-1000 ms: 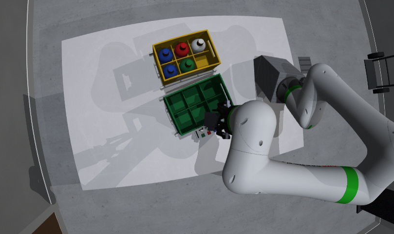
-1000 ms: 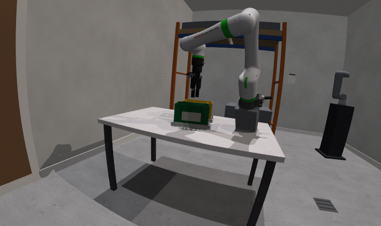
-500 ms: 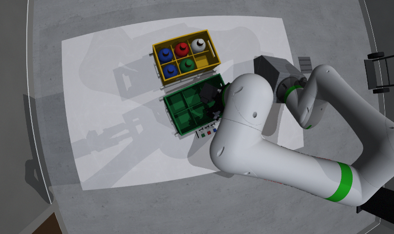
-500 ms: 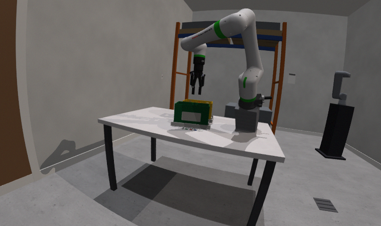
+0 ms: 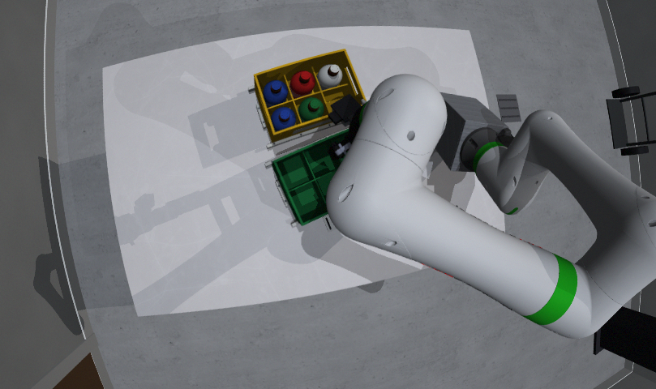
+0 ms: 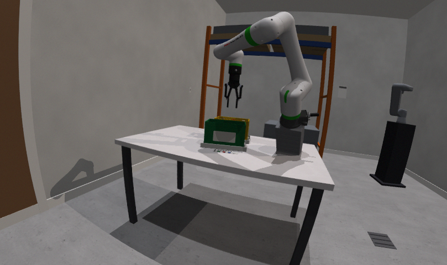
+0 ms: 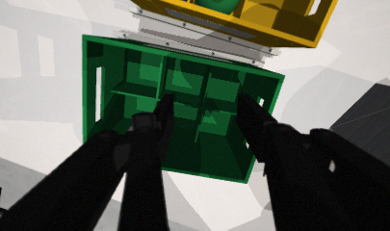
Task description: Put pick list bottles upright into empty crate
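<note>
The yellow crate holds two blue bottles, a red bottle, a white bottle and a green bottle, all upright. Its visible sixth compartment is empty. The green crate stands level and shows no bottles; fingers hide parts in the wrist view. My gripper is open and empty, pointing down high above the green crate. The pick list lies beside the green crate; its numbers are too small to read.
Pale rails run between the neighbouring crates. The arm covers the green crate's right part and most of the list in the top view. Its grey base block stands on the table, right of the crates.
</note>
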### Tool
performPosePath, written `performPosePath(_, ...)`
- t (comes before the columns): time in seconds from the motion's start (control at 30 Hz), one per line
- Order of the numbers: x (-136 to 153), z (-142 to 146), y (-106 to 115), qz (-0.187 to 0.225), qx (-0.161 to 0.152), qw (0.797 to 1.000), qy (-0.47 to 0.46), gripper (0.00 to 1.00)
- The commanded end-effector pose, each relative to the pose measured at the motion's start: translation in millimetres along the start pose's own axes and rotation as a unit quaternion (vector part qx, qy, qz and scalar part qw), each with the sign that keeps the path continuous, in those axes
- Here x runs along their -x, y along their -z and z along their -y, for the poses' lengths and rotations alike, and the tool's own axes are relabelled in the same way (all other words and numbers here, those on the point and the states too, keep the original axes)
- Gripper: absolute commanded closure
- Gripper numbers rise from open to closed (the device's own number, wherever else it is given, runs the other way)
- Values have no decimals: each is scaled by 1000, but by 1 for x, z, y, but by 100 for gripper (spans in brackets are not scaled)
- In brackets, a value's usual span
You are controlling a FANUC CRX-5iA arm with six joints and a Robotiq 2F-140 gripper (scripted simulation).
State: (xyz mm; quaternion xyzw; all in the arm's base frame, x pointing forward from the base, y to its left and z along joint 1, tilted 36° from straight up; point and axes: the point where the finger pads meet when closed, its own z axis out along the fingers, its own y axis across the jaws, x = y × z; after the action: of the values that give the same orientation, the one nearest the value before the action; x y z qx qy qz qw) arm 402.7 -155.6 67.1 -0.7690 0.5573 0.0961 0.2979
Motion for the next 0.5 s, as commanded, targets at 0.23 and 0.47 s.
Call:
performPosePath(0.23, -41, -12, 13, 0, 2, 991, -137, 56)
performPosePath(0.47, -74, -21, 22, 0, 2, 991, -137, 56)
